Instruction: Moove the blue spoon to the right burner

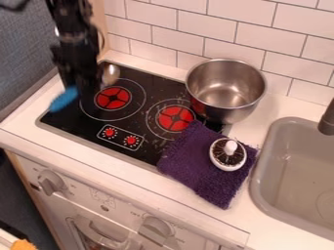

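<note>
Camera view: one blue spoon [63, 100] at the left side of the hob [68, 121], held in the pincer [85, 91]; whether that is wide or narrow, I cannot tell. Of two burners, the right burner [175, 118] is hemmed by one steel pot [225, 114] and one purple cloth [189, 163].

Two red burners [113, 98], two small red dials [110, 132] and two large white knobs [50, 182]. One each: steel pot [207, 100], purple cloth [189, 166], round white-rimmed item [227, 163], sink [259, 166], faucet [328, 118], orange item [23, 244], blue spoon [63, 99], and silver rounded piece [112, 73], possibly part of the spoon.
</note>
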Controlling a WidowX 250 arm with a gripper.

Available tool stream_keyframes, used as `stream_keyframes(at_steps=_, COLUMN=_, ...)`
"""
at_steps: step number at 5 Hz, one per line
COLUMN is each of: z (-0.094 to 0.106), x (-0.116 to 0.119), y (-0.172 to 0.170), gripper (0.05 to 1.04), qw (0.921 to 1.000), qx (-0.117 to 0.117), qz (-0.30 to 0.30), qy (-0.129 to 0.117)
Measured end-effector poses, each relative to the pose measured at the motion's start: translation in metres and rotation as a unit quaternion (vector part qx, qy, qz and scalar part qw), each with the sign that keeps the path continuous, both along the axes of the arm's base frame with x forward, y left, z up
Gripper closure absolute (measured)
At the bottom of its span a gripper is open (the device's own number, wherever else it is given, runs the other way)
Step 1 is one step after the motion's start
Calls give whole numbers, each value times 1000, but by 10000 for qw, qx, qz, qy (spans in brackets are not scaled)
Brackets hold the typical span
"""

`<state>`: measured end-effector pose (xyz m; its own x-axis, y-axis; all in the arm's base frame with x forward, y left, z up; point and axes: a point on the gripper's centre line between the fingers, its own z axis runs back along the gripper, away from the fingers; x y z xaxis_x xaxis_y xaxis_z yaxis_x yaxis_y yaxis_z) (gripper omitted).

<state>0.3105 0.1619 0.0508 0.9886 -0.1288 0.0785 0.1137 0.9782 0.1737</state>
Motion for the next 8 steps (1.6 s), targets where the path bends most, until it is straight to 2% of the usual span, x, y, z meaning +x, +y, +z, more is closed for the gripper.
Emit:
stream_keyframes(at_steps=1, z=24, x=-7, y=-26, gripper=678, qw=9988, qx=113, qz=470, qy=-75)
stream_keyframes(at_steps=2, z=35, x=-8, y=-55, gripper=678, qw=9958, qx=255, qz=826, qy=-287)
stream_keyframes(at_steps=3, z=29, x=-5, y=-93, gripper=678, qw=9942, qx=154, qz=1018, qy=-322)
stream_keyframes(at_steps=4, z=23, x=0, y=-118, gripper=678, qw=9913, qx=-122, qz=1218, qy=-490)
stream_keyframes(at_steps=5, z=6, x=2, y=-136, gripper=678, qw=9900, qx=-350, qz=1253, qy=-543)
stream_keyframes(at_steps=6, z=-17, x=4, y=-144, gripper=678, qw=9892, qx=-502, qz=1307, qy=-437)
stream_keyframes(at_steps=7, z=-38, x=4, y=-149, gripper=678, qw=9921, qx=-456, qz=1141, qy=-243)
stream_keyframes(at_steps=8, z=-41, x=12, y=-156, gripper=680, qw=9935, qx=-398, qz=1042, qy=-234)
